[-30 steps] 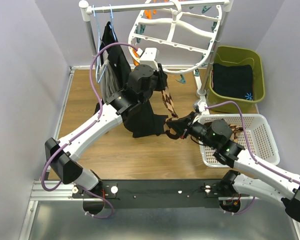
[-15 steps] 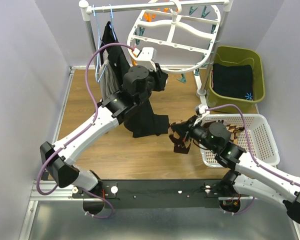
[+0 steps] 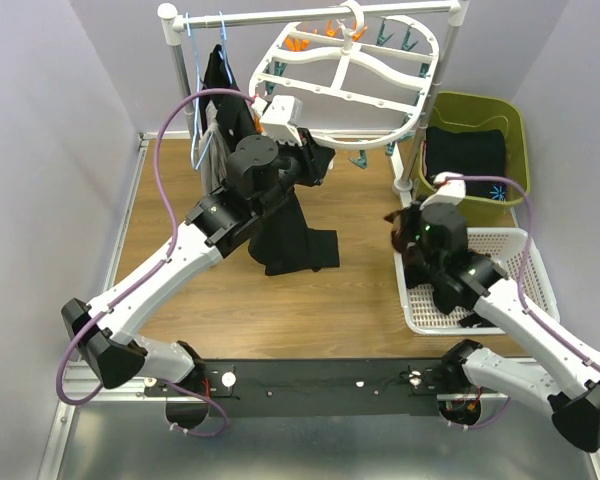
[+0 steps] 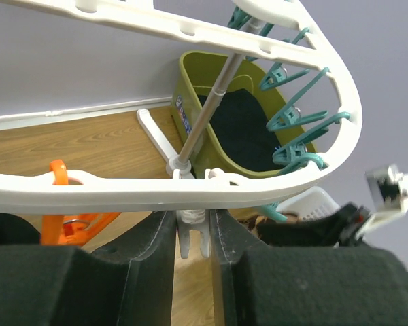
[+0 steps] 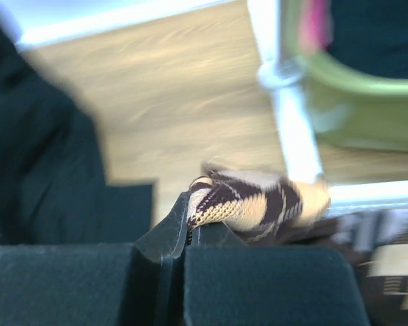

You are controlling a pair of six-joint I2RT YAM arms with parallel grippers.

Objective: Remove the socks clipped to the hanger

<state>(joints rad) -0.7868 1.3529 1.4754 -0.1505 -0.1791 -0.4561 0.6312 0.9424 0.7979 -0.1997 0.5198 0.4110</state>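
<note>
right claw [image 5: 187,234] | clamps patterned sock [image 5: 258,204] | above white basket [image 3: 525,265]

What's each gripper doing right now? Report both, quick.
Left gripper: partly open, its fingers either side of a white peg under the hanger rim.
Right gripper: shut on a diamond-patterned sock.

Light brown wood-grain tabletop [image 3: 230,300] lying between pale walls, olive-green plastic tub [image 3: 520,150] sitting at its far right corner, white slotted plastic laundry basket [image 3: 535,290] resting just in front of the tub, white rack foot [image 4: 153,132] standing on the wood beside the tub
</note>
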